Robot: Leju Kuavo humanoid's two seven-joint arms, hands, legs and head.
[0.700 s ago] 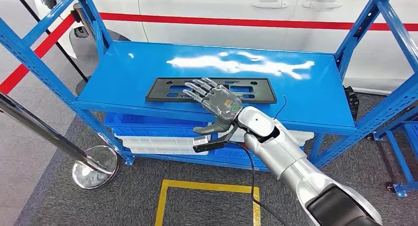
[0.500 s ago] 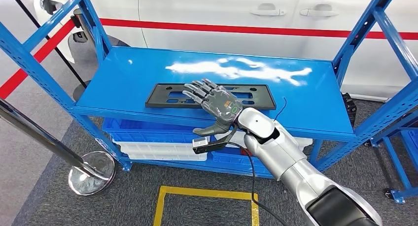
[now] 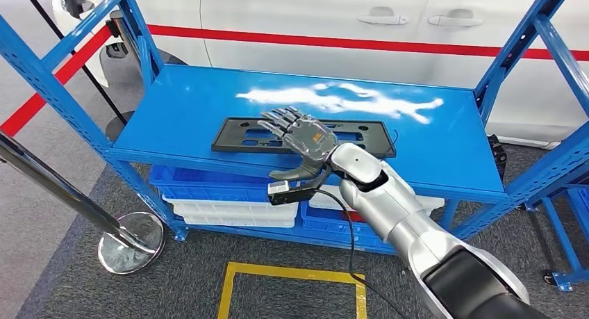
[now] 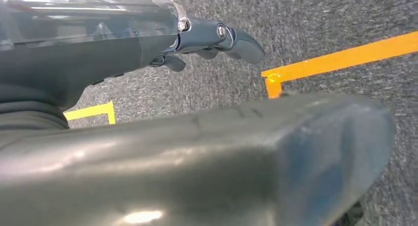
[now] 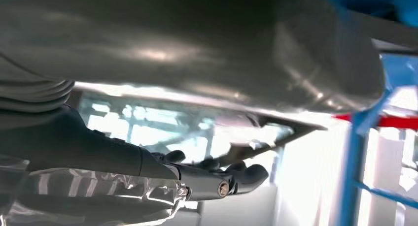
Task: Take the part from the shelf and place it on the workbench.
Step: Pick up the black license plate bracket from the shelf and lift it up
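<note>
Here, your part point(image 3: 303, 135) is a flat black plate with slots, lying flat on the blue shelf point(image 3: 444, 142) close to the front edge. Your right hand point(image 3: 300, 140) sits over its middle: the fingers point(image 3: 279, 121) are stretched out and a little apart above the plate's far half, palm down, and the thumb point(image 3: 288, 172) hangs below the shelf's front lip. You have nothing in that hand; whether the fingertips touch the plate you cannot tell from the head view. In the right wrist view the dark fingers point(image 5: 231, 179) lie straight alongside the plate's point(image 5: 268, 140) edge, with the thumb point(image 5: 197, 48) broad and blurred close to the camera.

Out from the hand, the plate runs past it on both sides, farther to the hand's left than to its right. Beyond the fingertips the shelf top shows a bright glare patch. Under the hand, on the lower level, you see blue and white bins point(image 3: 208, 194). A black cable point(image 3: 347, 228) drops from the wrist toward the floor.

Your left hand point(image 4: 207, 44) hangs over grey carpet crossed by yellow tape point(image 4: 340, 61); its fingers are gently curved and hold nothing.

Farther off, a white car point(image 3: 333, 13) with a red barrier belt in front of it stands behind the shelf, and a chrome post point(image 3: 132, 239) stands well to the left of the right hand.
</note>
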